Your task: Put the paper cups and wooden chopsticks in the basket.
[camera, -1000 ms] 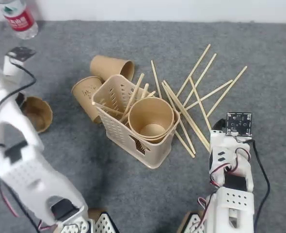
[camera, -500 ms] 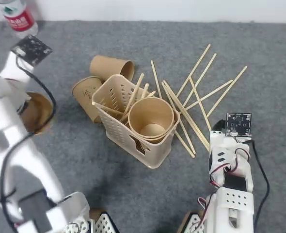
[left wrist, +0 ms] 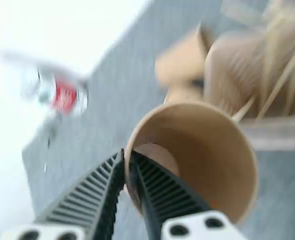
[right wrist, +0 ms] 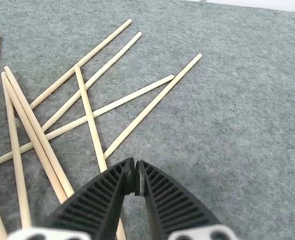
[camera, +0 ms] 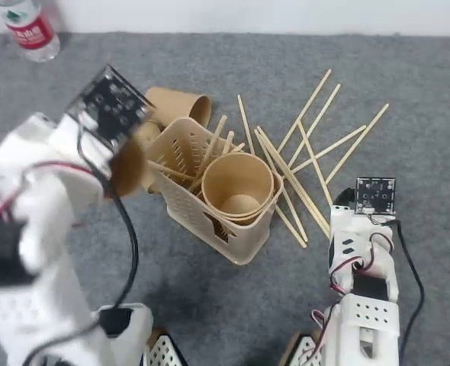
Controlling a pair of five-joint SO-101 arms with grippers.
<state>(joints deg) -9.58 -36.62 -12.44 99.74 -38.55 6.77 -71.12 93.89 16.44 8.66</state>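
My left gripper (left wrist: 127,157) is shut on the rim of a paper cup (left wrist: 207,150), one finger inside it and one outside. From above, this held cup (camera: 127,166) hangs just left of the beige basket (camera: 244,245), under the left wrist. The basket holds nested paper cups (camera: 239,187) and a few chopsticks (camera: 210,149). Two more cups lie on their sides behind and to the left of the basket. Several wooden chopsticks (camera: 316,145) are scattered on the carpet to the basket's right. My right gripper (right wrist: 136,182) is shut and holds nothing, just above the near ends of those chopsticks (right wrist: 90,112).
A plastic bottle with a red label (camera: 30,29) lies at the far left corner of the grey carpet. The right arm (camera: 362,252) stands at the front right. Bare carpet stretches in front of the basket.
The left arm has lifted the cup from the carpet at the left and swung it rightward up to the basket. The right arm has not moved.
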